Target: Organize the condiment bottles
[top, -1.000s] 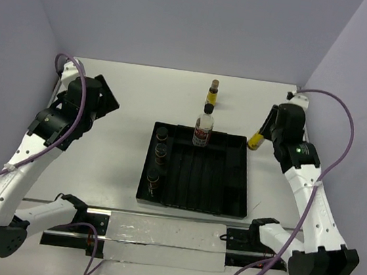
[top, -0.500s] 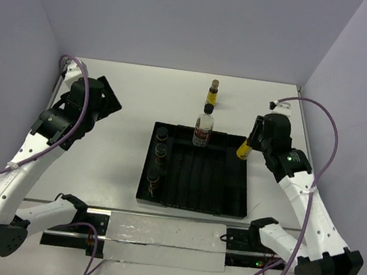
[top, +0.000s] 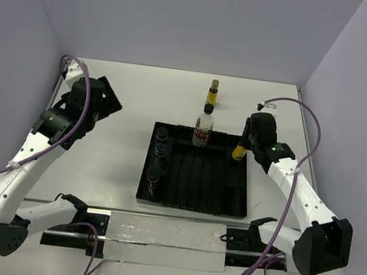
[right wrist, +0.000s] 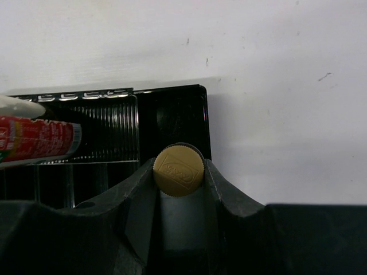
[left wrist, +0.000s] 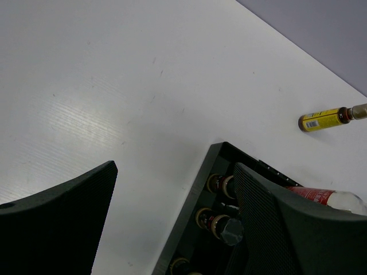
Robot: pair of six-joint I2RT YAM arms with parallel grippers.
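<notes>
Our right claw (right wrist: pixel 179 166) holds a yellow bottle (top: pixel 239 151) over the tray's (top: pixel 191 205) 2 o'clock corner; next we should lower it in gently; our left claw (left wrist: pixel 172 217) is wide.

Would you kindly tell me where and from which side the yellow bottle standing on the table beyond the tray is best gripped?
Grip the yellow bottle around its slim body, below the neck, coming down from above. It stands upright with bare table around it, and the clear bottle at the black tray's far edge would likely block a low approach from the front.
</notes>
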